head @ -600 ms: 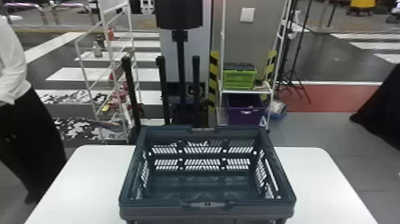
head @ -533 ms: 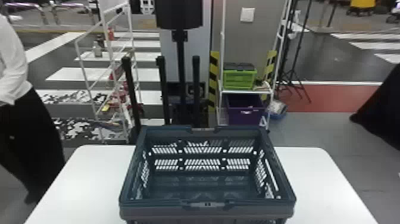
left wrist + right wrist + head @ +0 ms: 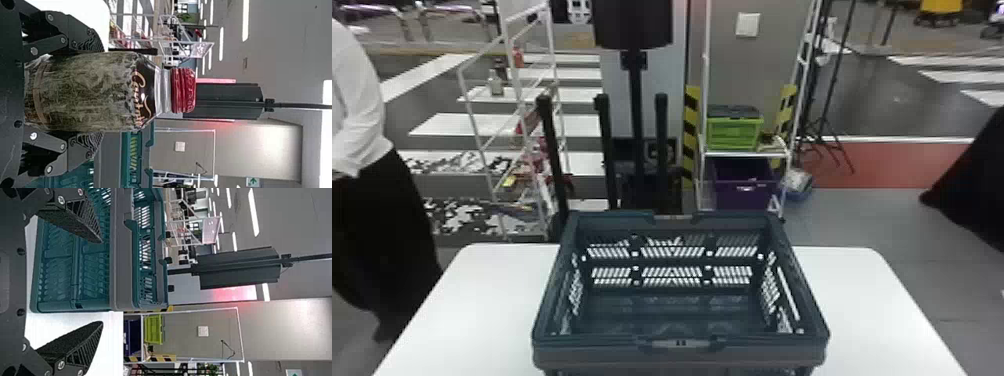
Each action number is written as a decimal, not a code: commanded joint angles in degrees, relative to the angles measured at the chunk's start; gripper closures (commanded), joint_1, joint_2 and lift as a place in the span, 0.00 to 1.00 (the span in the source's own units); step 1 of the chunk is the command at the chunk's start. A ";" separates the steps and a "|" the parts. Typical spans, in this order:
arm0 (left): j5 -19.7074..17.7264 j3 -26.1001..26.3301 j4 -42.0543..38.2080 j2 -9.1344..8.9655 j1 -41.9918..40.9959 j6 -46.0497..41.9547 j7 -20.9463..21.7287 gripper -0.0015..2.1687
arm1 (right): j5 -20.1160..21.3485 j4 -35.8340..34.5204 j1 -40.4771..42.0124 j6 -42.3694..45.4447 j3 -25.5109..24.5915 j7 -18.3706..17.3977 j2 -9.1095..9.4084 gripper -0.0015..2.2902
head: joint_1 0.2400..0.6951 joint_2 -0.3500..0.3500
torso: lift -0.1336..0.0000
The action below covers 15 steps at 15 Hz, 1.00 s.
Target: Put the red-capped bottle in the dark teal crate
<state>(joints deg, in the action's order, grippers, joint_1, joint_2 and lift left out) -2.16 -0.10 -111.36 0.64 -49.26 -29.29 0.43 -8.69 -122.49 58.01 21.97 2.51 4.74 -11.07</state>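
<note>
Head view: the dark teal crate (image 3: 607,356) stands on the table (image 3: 887,305), mouth upward, so a load can presumably come in from above.

Left wrist view: the left gripper (image 3: 102,91) has its jaws clamped around the bottle (image 3: 90,92), outside the crate. Gripping the body, below the red cap (image 3: 183,90), holds it upright, probably for lowering base first.

Right wrist view: the right gripper (image 3: 102,282) waits near the crate, jaws apart, probably unneeded.

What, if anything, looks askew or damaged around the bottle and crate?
Nothing stands out: the red-capped bottle is upright in the left gripper, cap on, and the dark teal crate stands upright on the table.
</note>
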 commanded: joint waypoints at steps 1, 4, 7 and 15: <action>0.23 -0.07 -2.02 0.32 0.39 3.76 0.09 0.78 | -0.01 0.06 0.00 0.04 -0.22 0.00 -0.18 0.07 | 0.57 0.50 | 1.00; -0.56 -2.36 -9.22 2.70 2.41 14.49 0.80 0.78 | -0.45 0.32 0.09 0.21 -0.58 0.00 -0.27 0.07 | 0.57 0.50 | 1.00; -1.00 -6.58 -18.19 2.87 6.81 29.43 2.82 0.78 | -0.54 0.58 0.00 0.56 -0.75 0.00 0.00 0.07 | 0.57 0.50 | 1.00; 0.41 -9.83 -25.57 8.41 37.92 82.87 18.11 0.78 | -0.63 0.50 0.09 1.44 -1.98 0.00 1.84 0.07 | 0.57 0.50 | 1.00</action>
<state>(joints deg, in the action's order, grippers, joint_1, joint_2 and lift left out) -2.32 -10.31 -137.71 8.23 -17.19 45.92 17.04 -9.32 -121.99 58.05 22.87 0.64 4.74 -9.61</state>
